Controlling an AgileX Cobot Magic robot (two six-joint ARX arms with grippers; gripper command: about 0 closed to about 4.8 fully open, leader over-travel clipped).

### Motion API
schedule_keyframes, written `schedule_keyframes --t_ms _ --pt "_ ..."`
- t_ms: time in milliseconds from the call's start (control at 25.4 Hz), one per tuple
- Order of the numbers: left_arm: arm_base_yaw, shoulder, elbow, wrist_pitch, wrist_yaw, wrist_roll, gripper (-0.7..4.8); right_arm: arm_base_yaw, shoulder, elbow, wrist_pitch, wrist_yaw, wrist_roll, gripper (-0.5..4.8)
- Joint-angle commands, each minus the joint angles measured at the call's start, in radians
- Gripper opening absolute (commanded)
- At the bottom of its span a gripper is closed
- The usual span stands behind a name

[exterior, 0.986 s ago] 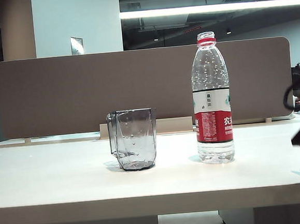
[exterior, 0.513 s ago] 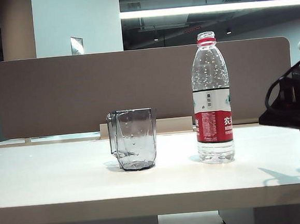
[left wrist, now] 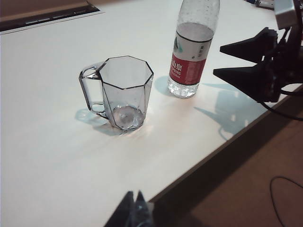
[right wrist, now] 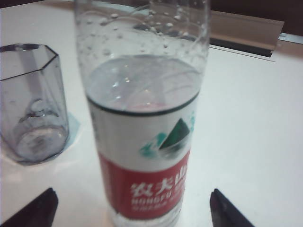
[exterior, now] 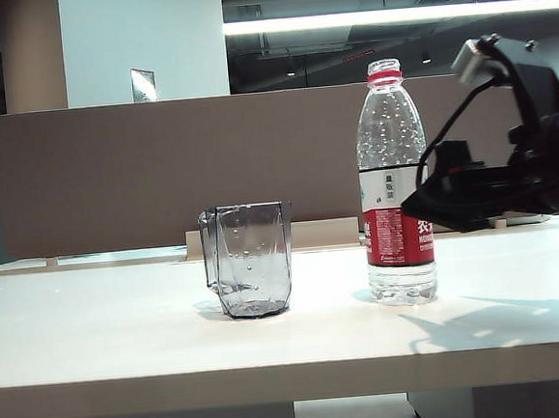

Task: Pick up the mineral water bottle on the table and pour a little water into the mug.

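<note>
Exterior view: I saw one mineral water bottle (exterior: pixel 394 183), clear, red-ringed at the neck, white-and-red labelled, upright on the table (exterior: pixel 126 347) just right of one smoky-grey faceted mug (exterior: pixel 252 260). Droplets clung inside its upper walls; the water (right wrist: pixel 142 85) reached the label's top. My right gripper (exterior: pixel 432 207) stood spread wide beside the label, fingers either side, grasping nothing. My left gripper (left wrist: pixel 134 211) hung clenched off the table edge.
</note>
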Motion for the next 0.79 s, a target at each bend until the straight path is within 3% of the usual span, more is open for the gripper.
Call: schedule_keyframes --t_ms 39,670,710,789 --pt "-0.001 -0.001 0.001 0.01 0.003 0.004 -0.05 0.0 0.058 0.06 0.008 0.002 -0.003 4.41" --pt "-0.001 -0.001 0.001 0.01 0.003 0.004 -0.05 0.026 0.249 0.265 0.012 -0.005 0.085 4.39" --pt "-0.001 -0.001 0.001 0.01 0.003 0.004 -0.05 0.025 0.249 0.266 0.013 -0.005 0.089 4.35" --pt "-0.001 -0.001 0.001 0.011 0.003 0.004 -0.05 0.025 0.25 0.265 0.012 -0.004 0.091 3.68"
